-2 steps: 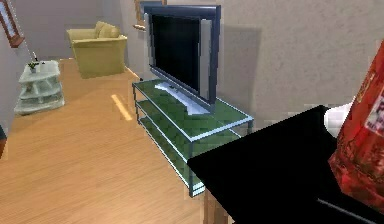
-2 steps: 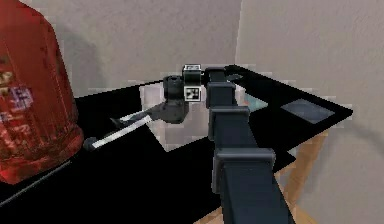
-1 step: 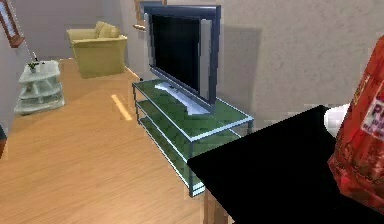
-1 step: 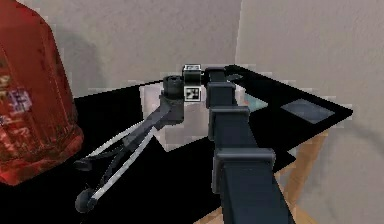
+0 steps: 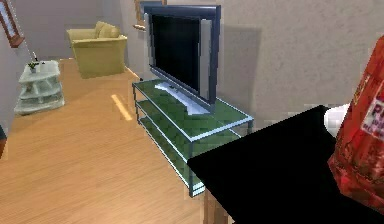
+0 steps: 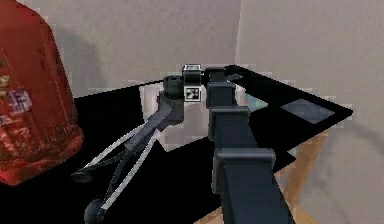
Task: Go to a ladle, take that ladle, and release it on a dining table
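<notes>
The gripper (image 6: 90,193) reaches low over a black table (image 6: 270,130), its fingers (image 6: 130,165) slanting down toward the tabletop. They are apart and hold nothing. A big red bottle (image 6: 30,90) stands just beside the fingertips and a pale box (image 6: 148,100) sits right behind the gripper's body. Where the ladle lies I cannot tell. The drive to a table seems done; what comes next stays unsettled

One television (image 5: 180,55), one armchair (image 5: 98,50), one red bottle (image 6: 30,95)
</notes>
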Available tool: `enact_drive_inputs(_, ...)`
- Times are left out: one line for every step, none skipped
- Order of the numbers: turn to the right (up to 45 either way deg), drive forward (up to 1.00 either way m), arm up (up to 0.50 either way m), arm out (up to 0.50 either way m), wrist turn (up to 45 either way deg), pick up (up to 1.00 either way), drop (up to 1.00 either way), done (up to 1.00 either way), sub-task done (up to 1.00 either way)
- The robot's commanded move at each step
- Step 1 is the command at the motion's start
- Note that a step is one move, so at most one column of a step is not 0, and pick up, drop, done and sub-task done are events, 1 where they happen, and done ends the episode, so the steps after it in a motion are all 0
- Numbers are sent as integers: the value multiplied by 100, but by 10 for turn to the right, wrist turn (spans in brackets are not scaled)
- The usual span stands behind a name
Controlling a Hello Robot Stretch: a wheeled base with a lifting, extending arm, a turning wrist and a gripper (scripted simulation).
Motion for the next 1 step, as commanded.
enact_drive_inputs(0,0,0,-26,0,0,0,0,0)
